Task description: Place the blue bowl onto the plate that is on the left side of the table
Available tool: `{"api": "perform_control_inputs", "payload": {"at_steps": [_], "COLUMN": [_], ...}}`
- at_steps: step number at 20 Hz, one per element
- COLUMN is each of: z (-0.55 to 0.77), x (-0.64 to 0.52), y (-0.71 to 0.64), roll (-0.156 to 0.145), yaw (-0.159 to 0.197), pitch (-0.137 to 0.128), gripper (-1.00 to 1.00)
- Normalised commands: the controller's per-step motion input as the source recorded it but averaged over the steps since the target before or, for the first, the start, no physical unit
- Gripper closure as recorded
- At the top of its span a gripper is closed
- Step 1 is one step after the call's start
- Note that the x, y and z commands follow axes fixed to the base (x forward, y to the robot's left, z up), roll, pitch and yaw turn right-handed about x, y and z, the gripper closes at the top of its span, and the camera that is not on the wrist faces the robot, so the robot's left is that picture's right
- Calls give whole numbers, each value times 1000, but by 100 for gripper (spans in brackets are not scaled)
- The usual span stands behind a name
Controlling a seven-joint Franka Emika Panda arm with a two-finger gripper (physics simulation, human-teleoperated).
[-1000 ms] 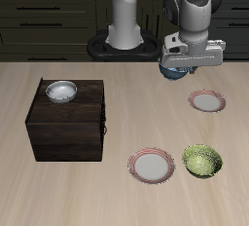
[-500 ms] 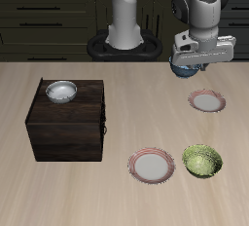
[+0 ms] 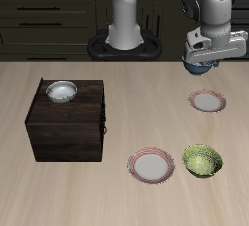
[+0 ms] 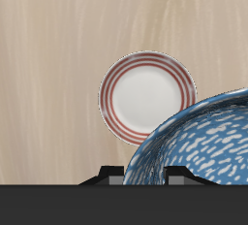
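My gripper (image 3: 201, 66) is shut on the blue bowl (image 3: 200, 68), a small blue-and-white speckled bowl, and holds it in the air above the table's back part. In the wrist view the blue bowl (image 4: 199, 142) fills the space close under the gripper. The plate (image 3: 206, 100), small with a pink-red rim and pale centre, lies on the table below the gripper and a little nearer the front edge. It also shows in the wrist view (image 4: 146, 96), beside the bowl's rim.
A dark wooden box (image 3: 66, 121) stands on the table with a white-grey bowl (image 3: 61, 93) on top. A larger pink-rimmed plate (image 3: 153, 166) and a green bowl (image 3: 202, 160) lie near the front edge.
My gripper has carried the blue bowl sideways, away from the wooden box, and slightly upward. It now hangs nearly over the small plate.
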Motion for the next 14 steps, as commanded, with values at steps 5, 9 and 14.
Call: {"api": "perform_control_inputs", "payload": {"at_steps": [5, 9, 14], "z": [-105, -65, -62], "x": [93, 215, 170], "y": [349, 281, 42], "roll": [11, -4, -27], "yaw": [18, 12, 26], "pitch": [15, 6, -2], "gripper": [100, 100, 100]}}
